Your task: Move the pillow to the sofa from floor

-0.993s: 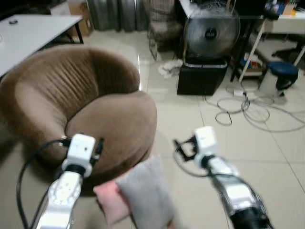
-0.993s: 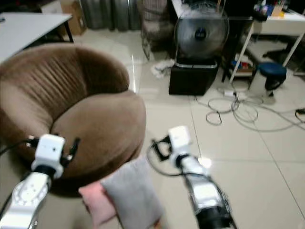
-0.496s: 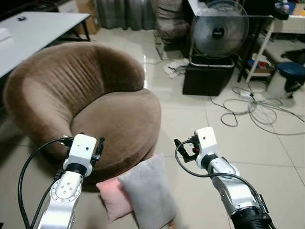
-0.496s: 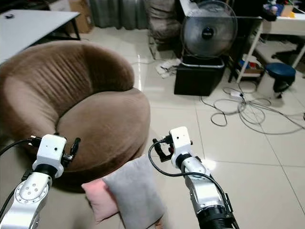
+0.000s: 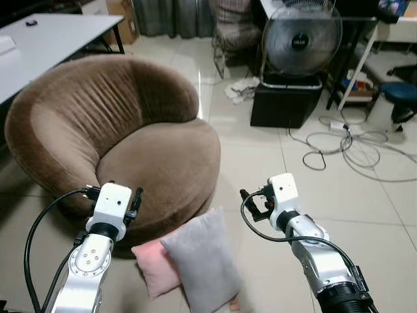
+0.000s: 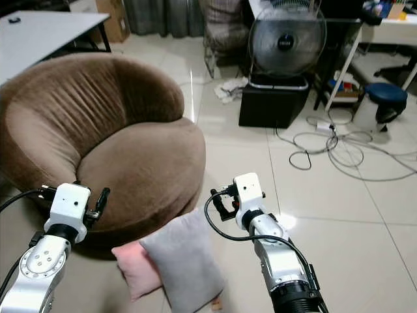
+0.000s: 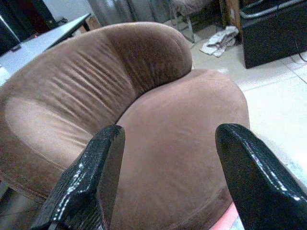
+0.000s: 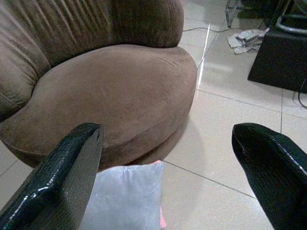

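Observation:
A grey pillow (image 5: 199,261) lies on the tiled floor, leaning against a pink pillow (image 5: 153,268), both at the front foot of the round brown sofa (image 5: 130,150). My left gripper (image 7: 170,134) is open and held over the sofa's front edge, its seat showing between the fingers. My right gripper (image 8: 168,132) is open too, above the floor just right of the pillows; the grey pillow (image 8: 125,194) shows below it, apart from the fingers. Neither gripper holds anything.
A standing fan (image 5: 301,42) on a black box (image 5: 285,104) stands behind right, with loose cables (image 5: 342,151) on the floor. A white table (image 5: 45,36) is at the back left, a blue stool (image 5: 401,98) far right. Open tile lies right of the pillows.
The head view has shifted slightly and the early blur is gone. Both arms and the pillows hold the same places relative to the sofa.

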`<state>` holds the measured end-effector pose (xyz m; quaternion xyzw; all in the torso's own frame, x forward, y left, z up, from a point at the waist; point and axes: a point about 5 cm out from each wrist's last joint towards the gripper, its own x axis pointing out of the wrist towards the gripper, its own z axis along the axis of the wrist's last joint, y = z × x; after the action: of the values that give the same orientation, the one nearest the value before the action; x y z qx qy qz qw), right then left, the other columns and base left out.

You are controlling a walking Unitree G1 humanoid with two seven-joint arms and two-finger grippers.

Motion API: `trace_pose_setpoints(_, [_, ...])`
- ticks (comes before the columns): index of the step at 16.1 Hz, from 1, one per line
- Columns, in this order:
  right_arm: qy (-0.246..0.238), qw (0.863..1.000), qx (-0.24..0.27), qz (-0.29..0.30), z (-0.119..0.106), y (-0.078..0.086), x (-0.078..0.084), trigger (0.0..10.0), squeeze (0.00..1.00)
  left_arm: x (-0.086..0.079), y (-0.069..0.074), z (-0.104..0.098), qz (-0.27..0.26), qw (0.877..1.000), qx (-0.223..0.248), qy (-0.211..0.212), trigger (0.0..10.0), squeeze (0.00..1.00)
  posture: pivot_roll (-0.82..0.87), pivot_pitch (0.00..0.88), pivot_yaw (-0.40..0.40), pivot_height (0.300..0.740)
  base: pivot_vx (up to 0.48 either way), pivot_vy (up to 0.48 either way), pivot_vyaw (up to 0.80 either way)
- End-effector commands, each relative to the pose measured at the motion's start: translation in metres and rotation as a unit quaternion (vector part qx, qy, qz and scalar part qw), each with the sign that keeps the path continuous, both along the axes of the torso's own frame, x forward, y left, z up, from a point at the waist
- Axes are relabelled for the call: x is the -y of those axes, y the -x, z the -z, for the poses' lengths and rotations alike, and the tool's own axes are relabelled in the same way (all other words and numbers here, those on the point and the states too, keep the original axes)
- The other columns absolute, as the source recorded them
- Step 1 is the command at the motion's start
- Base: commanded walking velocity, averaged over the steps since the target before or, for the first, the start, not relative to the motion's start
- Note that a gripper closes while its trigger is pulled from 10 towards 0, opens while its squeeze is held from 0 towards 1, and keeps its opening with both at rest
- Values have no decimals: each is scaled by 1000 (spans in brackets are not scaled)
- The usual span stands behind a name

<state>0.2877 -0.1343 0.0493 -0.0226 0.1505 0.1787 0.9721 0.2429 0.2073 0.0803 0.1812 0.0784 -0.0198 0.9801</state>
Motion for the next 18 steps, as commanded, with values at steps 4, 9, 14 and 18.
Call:
trace_pose_setpoints(4, [0,1000,3,5,-2,0,2,10000,0,-1,-2,0,-1,1000,-2,-2,10000,0,77,0,42,724,0,0,0])
trace_pose_setpoints(9, [1,1000,3,5,-2,0,2,10000,0,0,-2,1,0,1000,-4,-3,10000,0,73,0,44,691,0,0,0])
trace_pose_setpoints(14, [3,1000,4,5,-2,0,3,10000,0,0,-2,1,1,1000,-5,-4,10000,0,70,0,45,649,0,0,0])
trace_pose_setpoints(18, [3,1000,4,5,-2,1,3,10000,0,1,-2,2,3,1000,-4,-4,10000,0,66,0,50,617,0,0,0])
